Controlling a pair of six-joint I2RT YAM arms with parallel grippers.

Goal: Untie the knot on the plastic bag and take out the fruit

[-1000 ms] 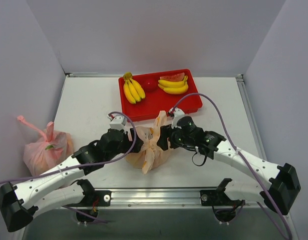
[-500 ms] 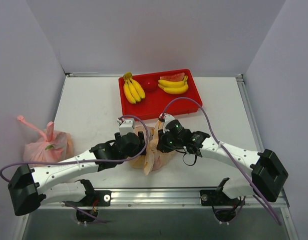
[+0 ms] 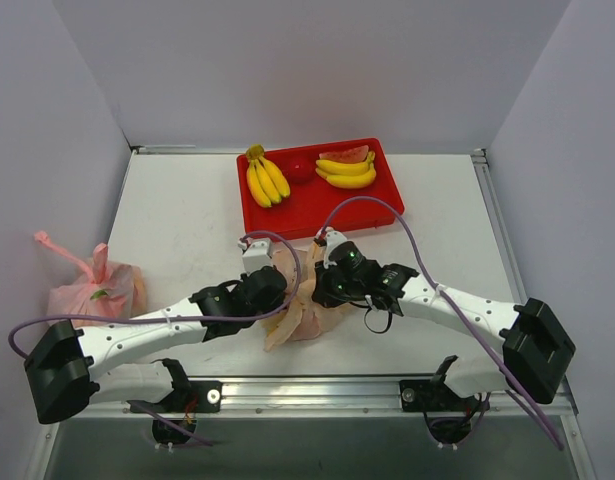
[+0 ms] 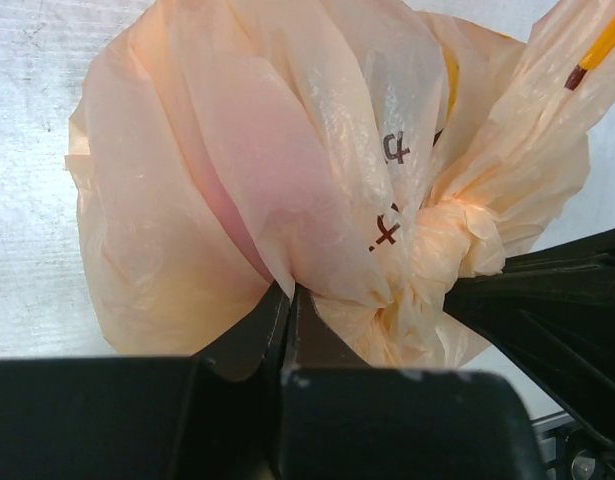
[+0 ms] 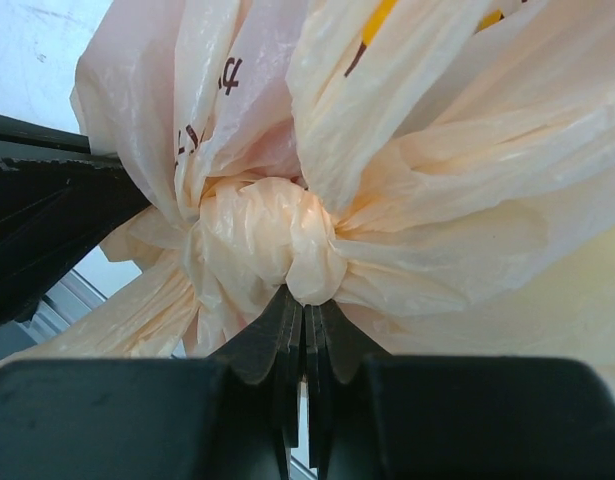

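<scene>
The peach-orange plastic bag [image 3: 299,320] lies near the table's front edge, between my two arms. Its knot [image 5: 270,240] is a tight crumpled ball of film, also seen in the left wrist view as the knot [image 4: 449,243]. My left gripper [image 4: 287,296] is shut on a fold of the bag's film just left of the knot. My right gripper [image 5: 305,303] is shut, its tips pinching the knot's lower lobe. From above, the left gripper [image 3: 280,291] and right gripper [image 3: 318,290] meet over the bag. A reddish fruit [image 4: 242,190] shows dimly through the film.
A red tray [image 3: 292,215] stands at the back with a banana bunch [image 3: 265,178], more bananas [image 3: 347,172] and a watermelon slice [image 3: 345,154]. A knotted pink bag [image 3: 87,295] sits by the left wall. Purple cables arc over both arms.
Both arms have closed in on the bag from either side. Both grippers have gone from open to shut on its film at the knot.
</scene>
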